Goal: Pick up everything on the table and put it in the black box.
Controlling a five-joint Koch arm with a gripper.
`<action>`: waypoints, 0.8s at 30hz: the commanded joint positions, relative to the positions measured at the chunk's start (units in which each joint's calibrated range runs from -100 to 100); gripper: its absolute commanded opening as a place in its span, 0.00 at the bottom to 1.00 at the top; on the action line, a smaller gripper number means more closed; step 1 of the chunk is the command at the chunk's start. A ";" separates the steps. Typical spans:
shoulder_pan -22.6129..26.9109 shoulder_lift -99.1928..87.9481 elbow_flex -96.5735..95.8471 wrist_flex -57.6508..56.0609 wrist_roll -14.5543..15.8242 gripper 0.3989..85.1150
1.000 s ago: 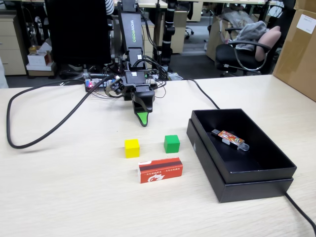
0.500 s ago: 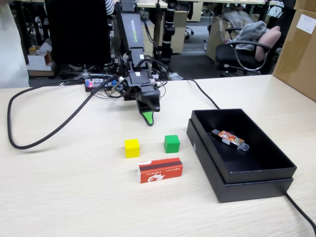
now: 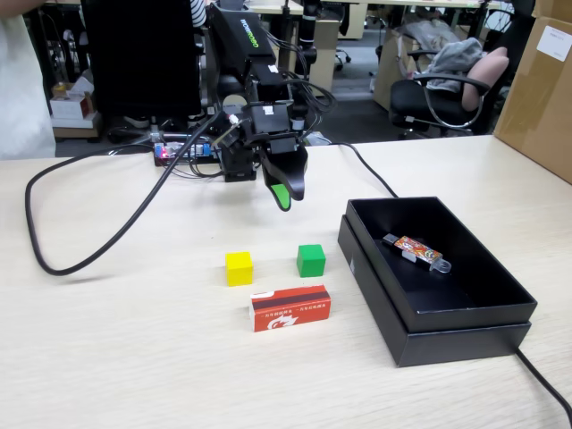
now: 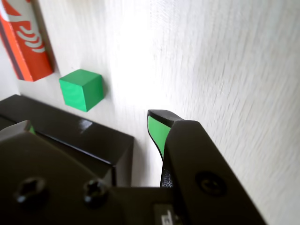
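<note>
Carton [image 3: 290, 308]: red and white with a black stripe, lying flat on the table [image 3: 116, 357]; long axis runs left to right in the fixed view, roughly along the table's near edge; nearest that edge of the three items
Yellow cube [image 3: 239, 268]: on the table just behind the carton's left end, apart from it
Green cube [image 3: 311, 260]: right of the yellow cube, behind the carton's right end, near the box's left wall; in the wrist view [image 4: 81, 89] it sits beside the carton [image 4: 26, 40] without touching
Box [image 3: 393, 313]: black, shallow, toward the table's right side, long axis running from near edge to far edge, slightly angled; a small orange-patterned stick [image 3: 416, 251] lies inside
Gripper [image 3: 284, 197]: raised above the table behind the green cube, green-tipped, pointing down and forward; holding nothing; both fingers show in the wrist view, with a wide gap between them, so the jaws are parted
Cable [image 3: 98, 255]: black, looping across the table's left part
</note>
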 commanded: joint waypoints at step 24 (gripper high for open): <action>-0.10 54.45 54.31 -32.12 0.63 0.55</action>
